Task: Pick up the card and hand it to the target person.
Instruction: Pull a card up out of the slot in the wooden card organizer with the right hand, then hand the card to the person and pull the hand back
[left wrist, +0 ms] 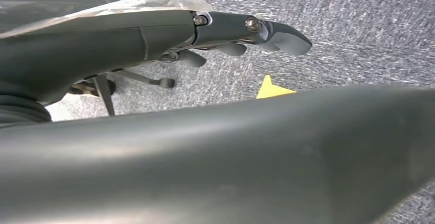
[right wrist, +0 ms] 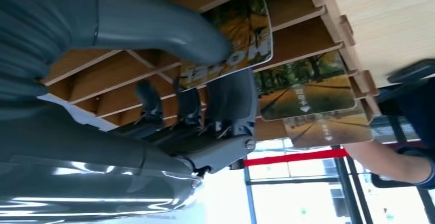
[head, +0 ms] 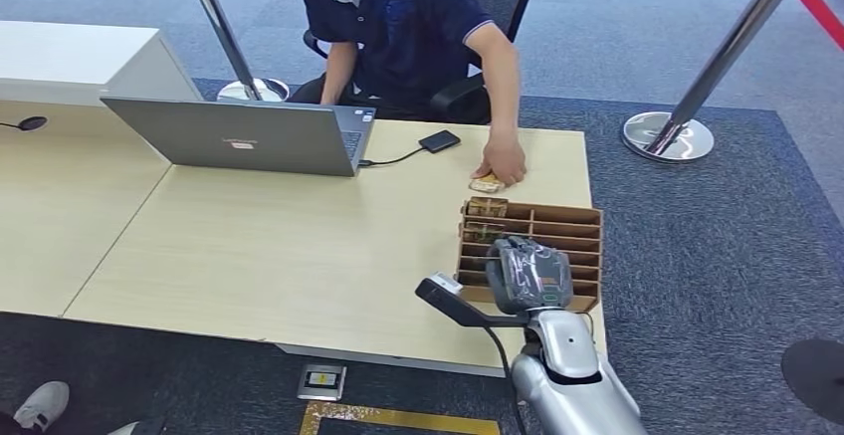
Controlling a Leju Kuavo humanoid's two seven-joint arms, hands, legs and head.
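Over the wooden rack on your surface, your right hand, fingers pinching a card, person's hand beyond the rack.

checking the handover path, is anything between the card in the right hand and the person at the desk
Nothing visible blocks it. The right hand pinches the card over the wooden rack; beyond lie bare tabletop and the person's hand, resting on another card.
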